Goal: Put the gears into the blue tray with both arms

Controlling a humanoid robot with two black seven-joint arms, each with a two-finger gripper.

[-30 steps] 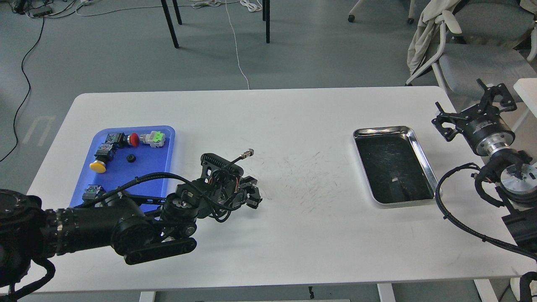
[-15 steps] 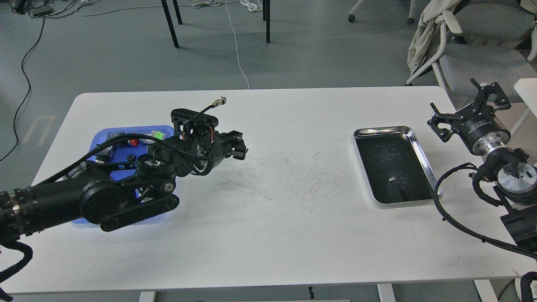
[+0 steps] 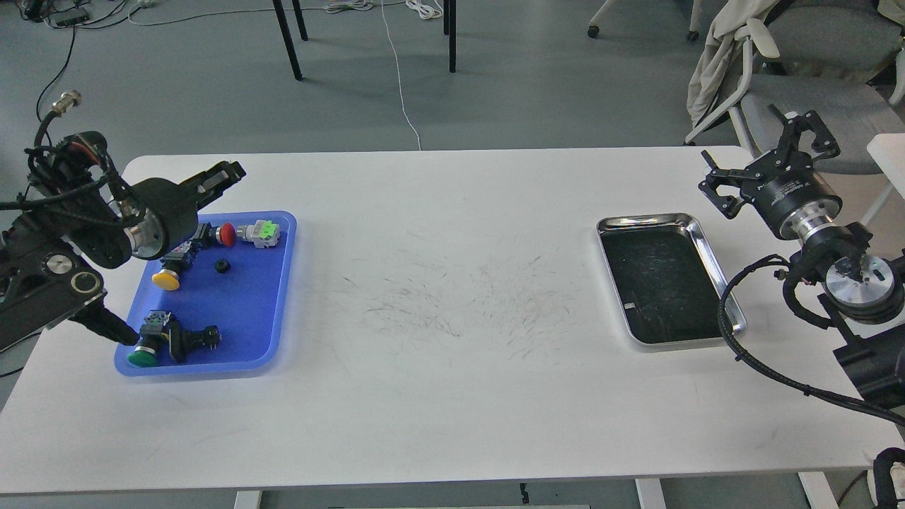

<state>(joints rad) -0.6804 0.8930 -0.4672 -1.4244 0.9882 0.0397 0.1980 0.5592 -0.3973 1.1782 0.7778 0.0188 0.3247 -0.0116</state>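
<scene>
While one gear (image 3: 222,266) lies in the blue tray (image 3: 279,297), any remaining gears should be located first; left gripper (image 3: 225,173) appears narrow and empty, right gripper (image 3: 767,152) spread wide.

view: single head camera | position: above the near edge of the white table (image 3: 452,396) | facing: forward and down | range: moderate, whole tabletop seen, floor and chair legs beyond far edge | shared views: none, only one

Bare table (image 3: 452,396) between blue tray (image 3: 279,297) and, seemingly empty, steel tray (image 3: 710,247).
</scene>
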